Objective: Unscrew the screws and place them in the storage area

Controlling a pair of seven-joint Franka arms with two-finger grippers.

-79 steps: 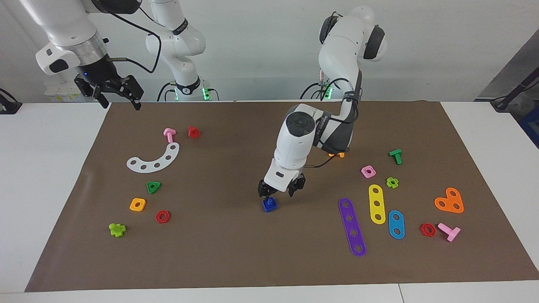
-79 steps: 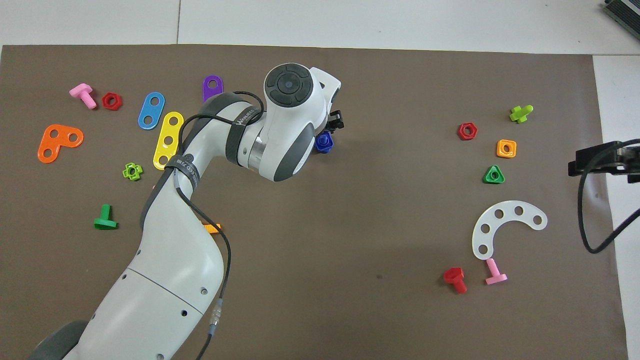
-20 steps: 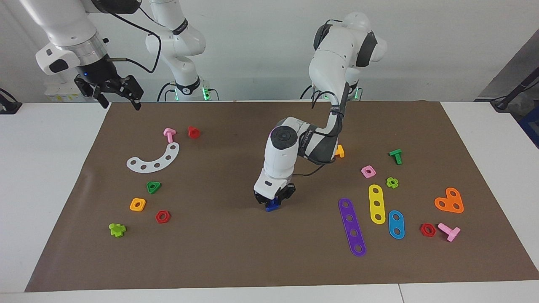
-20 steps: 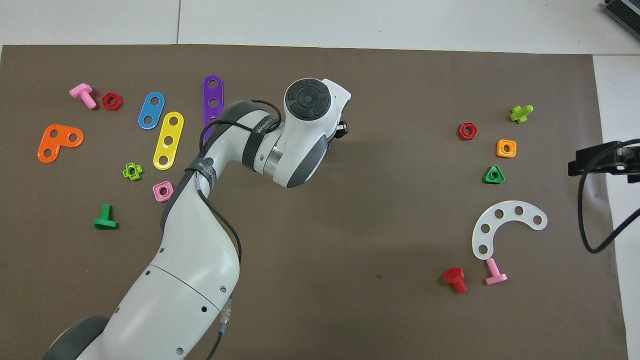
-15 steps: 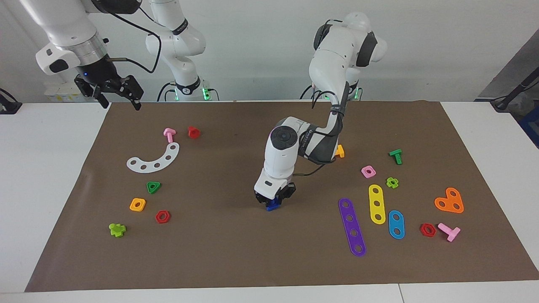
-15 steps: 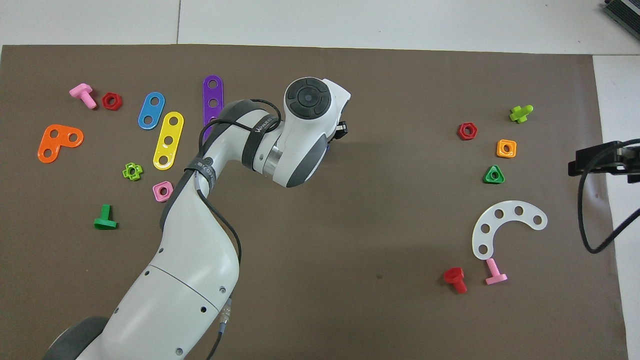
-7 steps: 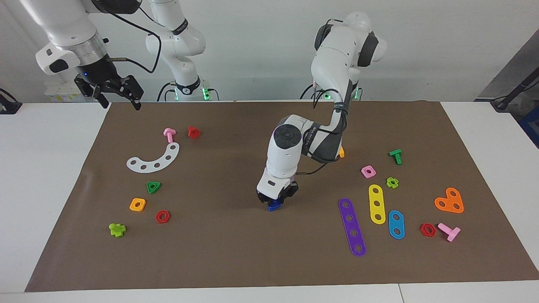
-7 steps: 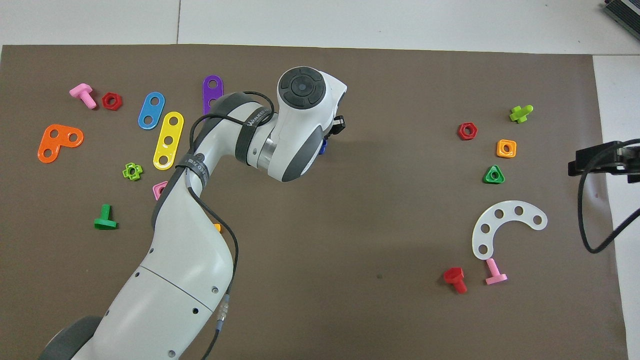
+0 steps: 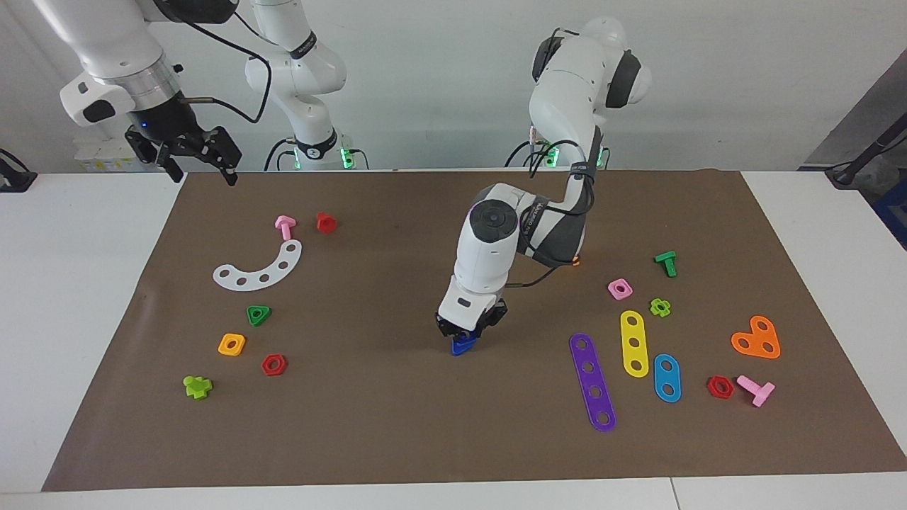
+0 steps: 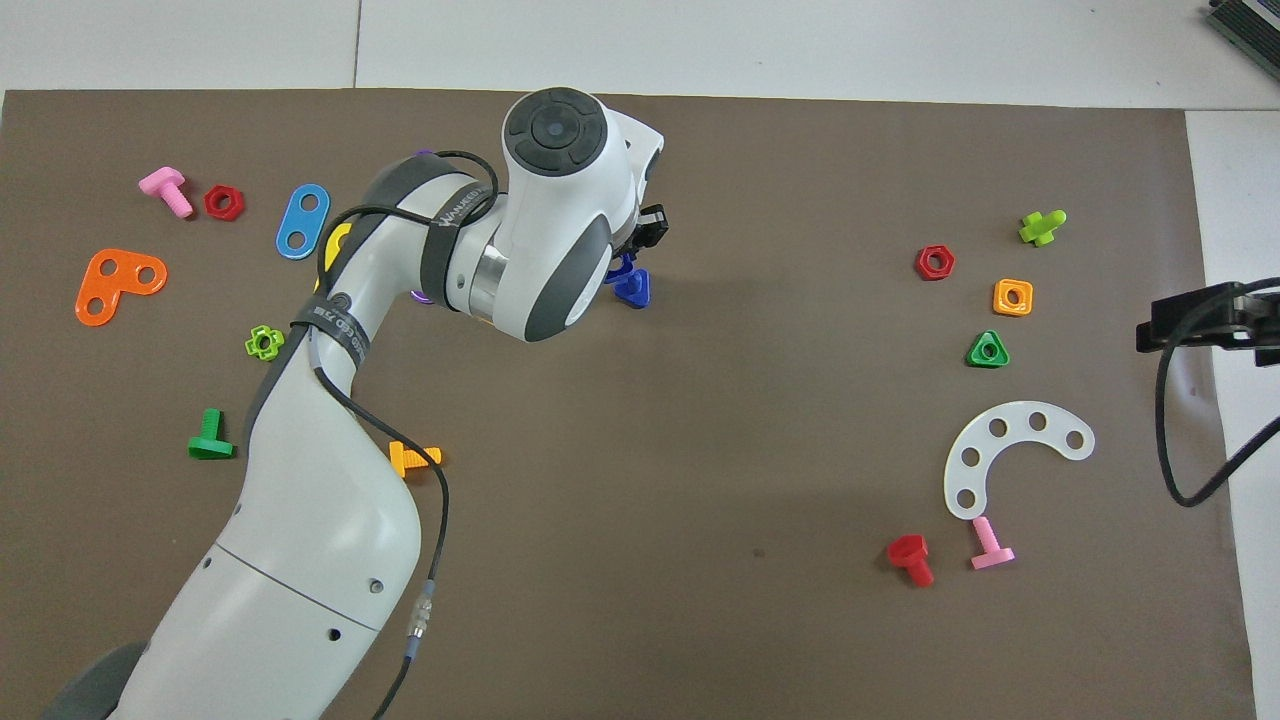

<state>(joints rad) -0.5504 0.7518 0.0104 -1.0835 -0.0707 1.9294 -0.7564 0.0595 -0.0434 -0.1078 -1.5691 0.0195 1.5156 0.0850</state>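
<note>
Item: blue screw [image 9: 462, 345], mid-mat, just off the brown mat [image 9: 397, 439], only a blue piece with a pointed corner showing.
Holder: left gripper [image 9: 468, 331], upright over mat centre, fingers clamped on the screw from above; likely grip for lifting it clear and carrying it to storage.
Spare: right gripper [image 9: 190, 152], waiting in the air over the mat corner at the right arm's end, fingers apart, empty.
Nearby stock: green triangular nut [image 9: 258, 314], orange square nut [image 9: 232, 344], red hex nut [image 9: 273, 365], grouped toward the right arm's end; probable storage cluster.
</note>
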